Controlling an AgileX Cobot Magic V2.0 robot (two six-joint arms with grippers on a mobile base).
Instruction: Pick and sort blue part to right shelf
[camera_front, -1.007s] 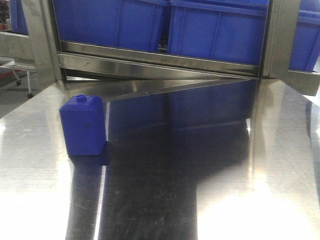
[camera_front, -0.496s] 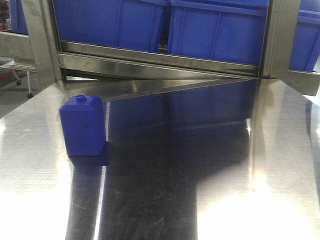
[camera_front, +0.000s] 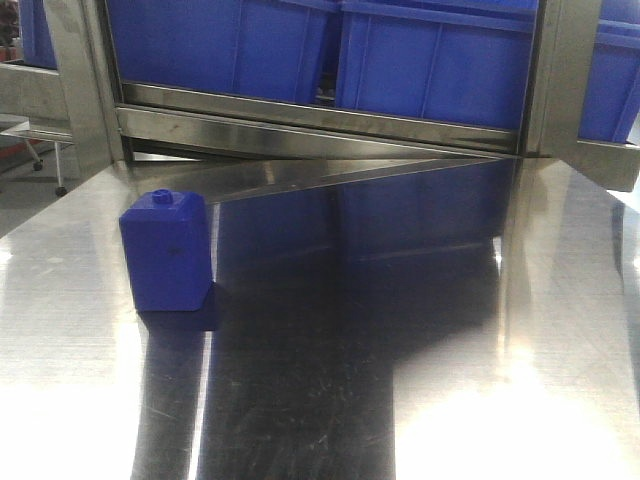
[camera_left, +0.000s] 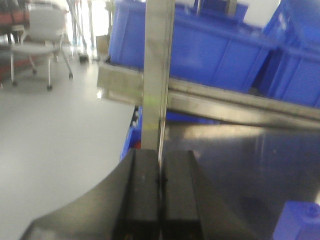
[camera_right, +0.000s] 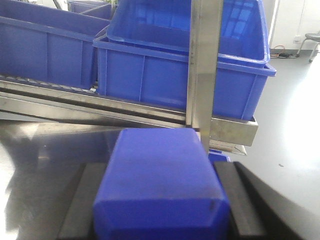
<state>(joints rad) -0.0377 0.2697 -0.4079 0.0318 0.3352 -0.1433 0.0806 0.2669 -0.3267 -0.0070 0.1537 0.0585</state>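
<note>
My right gripper (camera_right: 160, 167) is shut on the blue part (camera_right: 160, 185), a solid-blue block that fills the space between the black fingers (camera_right: 82, 200); its cap end is hidden. Ahead of it stands the right shelf (camera_right: 120, 107), a steel rack with a flat front rail and large blue bins (camera_right: 170, 70). My left gripper (camera_left: 160, 152) is shut with nothing between its pads. Neither gripper shows in the front view.
A squat blue block with a small round knob (camera_front: 167, 252) stands on the left of the steel table (camera_front: 420, 330); the left wrist view shows it as block (camera_left: 300, 222). A shelf post (camera_right: 202, 75) rises just ahead of the held part. A chair (camera_left: 42, 35) stands on the floor at left.
</note>
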